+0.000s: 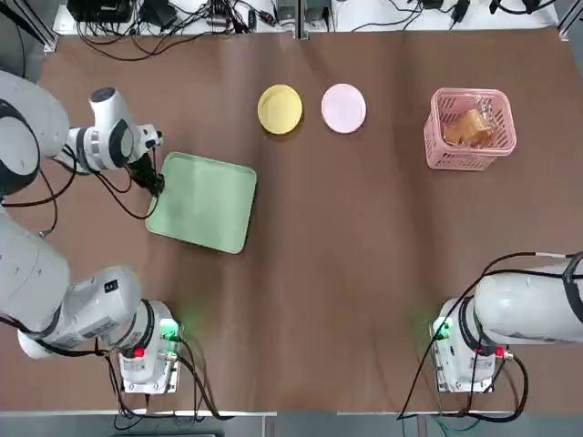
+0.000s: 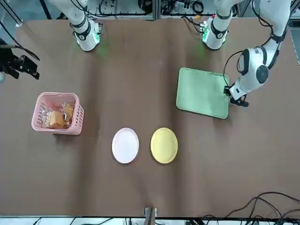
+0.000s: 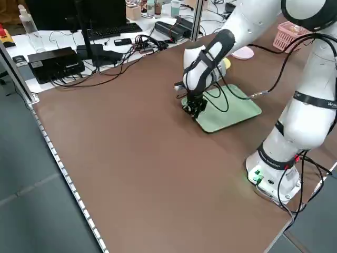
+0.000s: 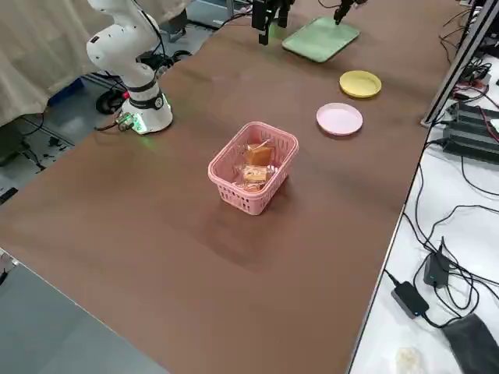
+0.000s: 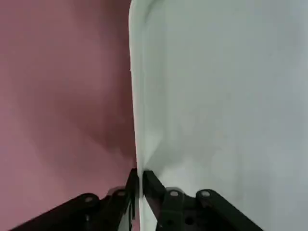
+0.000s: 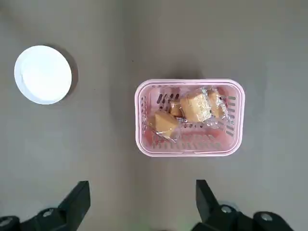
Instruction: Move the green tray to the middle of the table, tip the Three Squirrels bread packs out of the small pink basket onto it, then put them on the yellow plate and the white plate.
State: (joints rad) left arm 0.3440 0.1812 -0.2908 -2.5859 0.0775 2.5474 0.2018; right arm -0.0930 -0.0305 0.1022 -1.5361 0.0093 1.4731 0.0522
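- A dark brown desk (image 1: 346,237) fills our view, with cables and electronics along its far edge.
- We judge the first step to be in hand: moving the tray (image 1: 202,200) to the middle of the desk.
- Our left end effector (image 5: 138,185) has its fingers pressed together on the tray's rim, pinching the thin lip at the side that faces away from the desk's centre.
- From that end effector, the tray stretches out toward the desk's middle, but it sits well off on the left arm's side.
- The yellow plate (image 1: 280,109) and white plate (image 1: 343,107) lie beyond the tray, farther from the left end effector and side by side.
- Our right end effector (image 6: 139,204) is spread wide and empty, hanging above the desk; the basket (image 6: 188,118) sits just ahead of it with the bread packs (image 6: 190,111) inside.
- Next, we think the left arm must drag or carry the tray toward the centre, keeping the pinch firm so the lip does not slip, and stopping short of the plates.
- Only then would the basket be worth lifting.
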